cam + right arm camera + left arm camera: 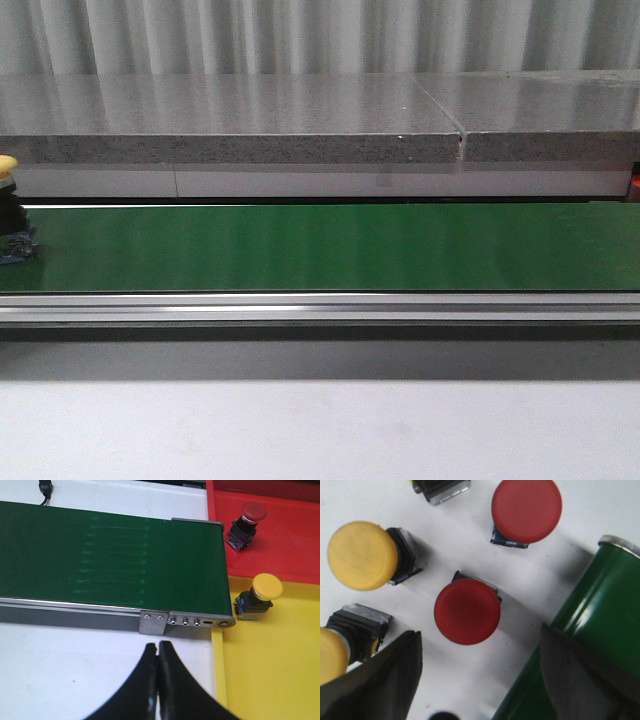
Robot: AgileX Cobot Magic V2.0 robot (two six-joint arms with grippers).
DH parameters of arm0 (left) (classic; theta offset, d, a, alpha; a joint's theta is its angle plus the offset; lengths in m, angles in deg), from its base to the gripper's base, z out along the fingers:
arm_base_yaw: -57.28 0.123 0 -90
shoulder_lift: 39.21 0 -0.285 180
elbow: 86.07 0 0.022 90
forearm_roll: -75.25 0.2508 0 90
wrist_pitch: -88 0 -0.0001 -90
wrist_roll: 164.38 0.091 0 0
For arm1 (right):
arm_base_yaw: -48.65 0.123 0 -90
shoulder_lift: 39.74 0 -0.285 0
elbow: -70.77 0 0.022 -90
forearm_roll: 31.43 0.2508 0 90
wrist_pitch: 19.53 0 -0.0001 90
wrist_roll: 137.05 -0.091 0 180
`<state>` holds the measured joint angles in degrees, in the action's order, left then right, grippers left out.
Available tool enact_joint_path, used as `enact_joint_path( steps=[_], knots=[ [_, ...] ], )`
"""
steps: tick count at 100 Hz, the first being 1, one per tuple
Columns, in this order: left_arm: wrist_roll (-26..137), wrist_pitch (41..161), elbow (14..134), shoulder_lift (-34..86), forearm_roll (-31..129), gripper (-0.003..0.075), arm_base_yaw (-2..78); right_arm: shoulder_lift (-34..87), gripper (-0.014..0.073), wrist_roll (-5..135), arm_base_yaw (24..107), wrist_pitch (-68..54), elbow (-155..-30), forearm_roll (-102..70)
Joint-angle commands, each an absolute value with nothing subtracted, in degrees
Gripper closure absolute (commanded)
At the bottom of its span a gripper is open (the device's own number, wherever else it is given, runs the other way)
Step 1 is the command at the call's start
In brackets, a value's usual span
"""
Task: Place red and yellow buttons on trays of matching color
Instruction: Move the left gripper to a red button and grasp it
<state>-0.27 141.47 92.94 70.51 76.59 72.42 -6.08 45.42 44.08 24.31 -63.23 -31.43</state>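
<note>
Two red buttons show in our left wrist view: one red button sits between the spread fingers of our left gripper, and another red button lies farther out from the gripper. We also count two yellow buttons there, one big yellow button off to the side, well past the fingers, and one yellow button at the edge, just beside a finger. A fifth button body is cut off at the rim of the view, so we cannot tell its color. Each button has a round smooth cap on a small black block. They all rest on the white tabletop, and the round end of the green belt is just beside the other finger.

Our right wrist view shows things the left one does not. We see one red tray with one dark red button lying in it, and one yellow tray with one yellow-capped button in it, touching the belt's end. Both trays are ahead of our right gripper, whose fingers are pressed together with nothing between them.

The front view shows only the long green belt and one yellow button at the left edge. No gripper shows there.
</note>
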Motion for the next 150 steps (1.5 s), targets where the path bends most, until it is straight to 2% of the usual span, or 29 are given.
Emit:
enact_joint_path(
  steps=[1, 51, 58, 82, 92, 109, 150],
  knots=[
    [-0.82, 139.18, 94.67, 68.91, 76.91, 0.0237, 72.94, -5.75, 0.0661, 45.70, 44.04, 20.81, -64.68, -31.43],
    [-0.82, 134.67, 94.67, 73.95, 77.71, 0.0244, 73.20, -5.76, 0.0661, 45.70, 44.04, 20.75, -64.68, -31.43],
    [-0.82, 134.43, 94.67, 74.05, 78.30, 0.0274, 73.20, -5.76, 0.0661, 45.70, 44.04, 20.75, -64.68, -31.43],
    [-0.82, 134.31, 94.67, 74.39, 78.99, 0.0454, 73.20, -5.76, 0.0661, 45.70, 44.04, 20.75, -64.68, -31.43],
    [-0.82, 133.82, 94.67, 74.39, 78.99, 0.0491, 73.20, -5.76, 0.0661, 45.70, 44.04, 20.75, -64.68, -31.43],
    [-0.82, 133.44, 94.67, 72.64, 78.99, 0.0498, 73.09, -5.76, 0.0661, 45.70, 44.04, 20.75, -64.68, -31.43],
    [0.77, 136.22, 94.67, 58.93, 79.93, 0.0498, 67.55, -5.76, 0.0661, 45.70, 44.04, 20.75, -64.68, -31.43]
  ],
)
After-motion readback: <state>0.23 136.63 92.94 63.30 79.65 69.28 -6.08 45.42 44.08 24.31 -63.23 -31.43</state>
